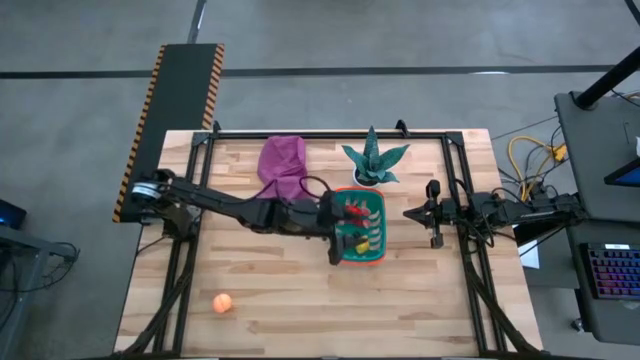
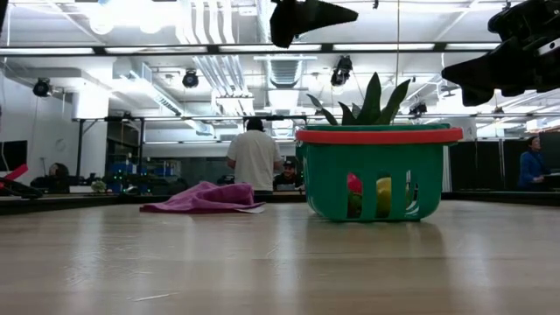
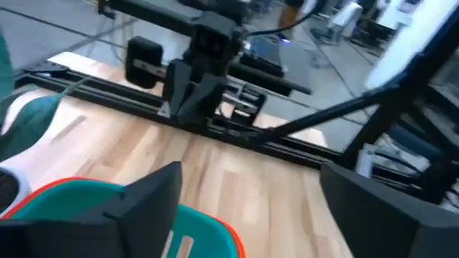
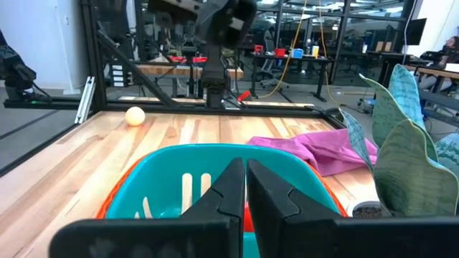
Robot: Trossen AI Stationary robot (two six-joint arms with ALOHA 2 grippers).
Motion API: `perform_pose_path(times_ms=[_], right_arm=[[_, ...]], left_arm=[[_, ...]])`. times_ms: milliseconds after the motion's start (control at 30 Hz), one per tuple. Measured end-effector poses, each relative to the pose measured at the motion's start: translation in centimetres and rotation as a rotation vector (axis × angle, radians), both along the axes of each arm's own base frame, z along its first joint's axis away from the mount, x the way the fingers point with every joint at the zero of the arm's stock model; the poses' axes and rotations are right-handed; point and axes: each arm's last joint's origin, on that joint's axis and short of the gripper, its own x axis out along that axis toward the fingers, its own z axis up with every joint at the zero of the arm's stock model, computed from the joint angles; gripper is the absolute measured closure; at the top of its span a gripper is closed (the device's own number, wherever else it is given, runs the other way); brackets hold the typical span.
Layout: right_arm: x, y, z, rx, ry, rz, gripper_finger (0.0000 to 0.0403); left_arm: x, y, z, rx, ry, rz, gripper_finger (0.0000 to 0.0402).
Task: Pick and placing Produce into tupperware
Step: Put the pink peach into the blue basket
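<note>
The teal tupperware basket (image 1: 378,235) with an orange rim stands at the table's middle. Through its slots show a red piece (image 2: 353,185) and a yellow piece (image 2: 383,194) of produce lying inside. An orange ball (image 1: 223,304) rests on the table near the front left. My left gripper (image 3: 251,186) hangs open above the basket's left side (image 1: 345,228), with nothing between its fingers. My right gripper (image 4: 246,179) waits shut to the right of the basket (image 1: 415,214), level and pointing at it.
A purple cloth (image 1: 282,160) lies at the far edge, left of the basket. A green spiky plant in a white pot (image 1: 372,160) stands just behind the basket. Black frame rails run along the table's far, left and right sides.
</note>
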Motion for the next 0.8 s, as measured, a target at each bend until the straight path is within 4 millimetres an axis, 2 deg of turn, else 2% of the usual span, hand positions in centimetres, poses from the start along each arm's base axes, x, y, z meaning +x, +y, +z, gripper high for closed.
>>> perform_pose_path(times_ms=[133,233,367,533,667,800], right_arm=[[0.0,0.0,0.0,0.000,0.000,0.000,0.0394],[0.0,0.0,0.0,0.000,0.001,0.000,0.0394],[0.0,0.0,0.0,-0.001,0.002,0.000,0.0394],[0.0,0.0,0.0,-0.004,0.003,0.000,0.0394],[0.0,0.0,0.0,-0.003,0.000,0.000,0.0394],[0.0,0.0,0.0,-0.001,0.001,0.000,0.0394]], left_arm=[[-1.1,-0.4,2.2,-0.015,0.019,-0.118,0.0062],[-3.2,-1.7,3.5,-0.079,0.160,-0.137,0.0060],[-6.8,-3.7,4.4,-0.150,0.419,0.014,0.0059],[-11.1,-6.8,6.0,-0.242,0.641,0.224,0.0059],[-12.7,-9.7,6.1,-0.313,0.744,0.307,0.0059],[-13.4,-12.4,4.9,-0.400,0.926,0.371,0.0059]])
